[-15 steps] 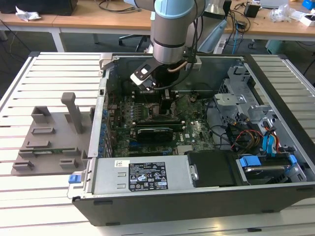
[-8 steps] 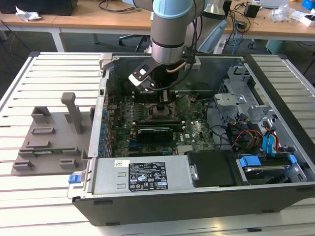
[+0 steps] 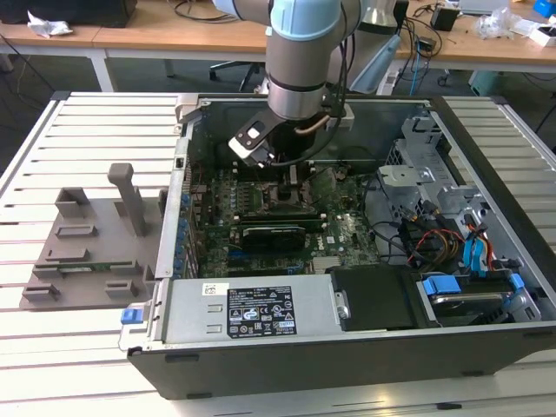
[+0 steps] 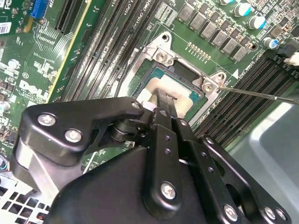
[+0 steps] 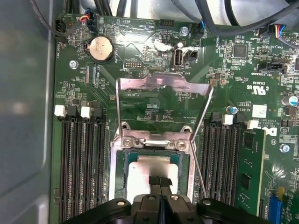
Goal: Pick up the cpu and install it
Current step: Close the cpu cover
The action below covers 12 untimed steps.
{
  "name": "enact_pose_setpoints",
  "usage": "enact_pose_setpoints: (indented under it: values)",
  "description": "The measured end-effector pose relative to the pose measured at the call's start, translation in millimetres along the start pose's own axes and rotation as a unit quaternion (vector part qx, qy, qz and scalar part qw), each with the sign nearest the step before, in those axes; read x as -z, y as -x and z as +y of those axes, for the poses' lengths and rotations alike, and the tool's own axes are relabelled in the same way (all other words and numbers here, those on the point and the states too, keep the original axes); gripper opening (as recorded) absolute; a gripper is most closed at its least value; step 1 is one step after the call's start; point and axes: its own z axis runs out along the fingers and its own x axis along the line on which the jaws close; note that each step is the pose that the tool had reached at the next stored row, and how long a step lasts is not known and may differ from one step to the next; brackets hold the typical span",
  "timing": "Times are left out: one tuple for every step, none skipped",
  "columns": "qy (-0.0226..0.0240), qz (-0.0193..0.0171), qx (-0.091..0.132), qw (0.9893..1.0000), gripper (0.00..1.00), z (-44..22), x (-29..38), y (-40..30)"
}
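We start with the slatted table (image 3: 87,130), which carries the open computer case (image 3: 347,356) lying on its side, so that its inside faces up and the arm (image 3: 300,52) can reach in from above. The arm stands upright over the middle of the case. On the exterior view's left, right beside the case, sits a grey plastic tray (image 3: 87,252).

Inside the case lies the green motherboard (image 5: 140,60), flat and exposed. In the first wrist view its metal load plate (image 5: 163,86) is swung up and back from the socket frame (image 5: 117,154), leaving the socket uncovered so a chip can sit in it from above.

The cpu (image 5: 140,170) lies in that socket, silver top up, level within the frame, so we judge it already seated there rather than carried.

The gripper (image 5: 160,178) hangs directly over the cpu, its two dark fingers (image 4: 163,100) drawn together with no gap between them, holding nothing between them. We cannot tell whether their tips touch the chip's top.
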Motion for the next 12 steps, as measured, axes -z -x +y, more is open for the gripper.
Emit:
enact_pose_setpoints:
  values:
    - [-0.0001,-0.0002,0.0,1.0,0.11,0.4,-0.2,0.1]
    - [-0.0001,-0.0001,0.0,1.0,0.11,0.7,-0.3,0.0]
    - [0.0,-0.0001,0.0,1.0,0.11,1.4,-0.4,-0.4]
    - [0.0001,-0.0001,0.0,1.0,0.11,2.2,-0.4,-1.3]
    - [0.0001,0.0,0.0,1.0,0.11,2.5,-0.4,-2.5]
    - [0.0001,0.0001,0.0,1.0,0.11,2.7,-0.4,-4.1]
    - [0.0001,0.0002,0.001,1.0,0.11,2.7,-0.4,-5.0]
    - [0.0001,0.0001,0.001,1.0,0.11,2.8,-0.3,-5.9]
    - [0.0003,0.0004,0.001,1.0,0.11,2.8,0.0,-6.5]
    - [0.0003,0.0002,0.001,1.0,0.11,2.9,2.1,-6.7]
    - [0.0001,-0.0002,0.001,1.0,0.11,2.8,4.4,-6.7]
    - [0.0001,-0.0004,0.001,1.0,0.11,2.7,7.7,-6.6]
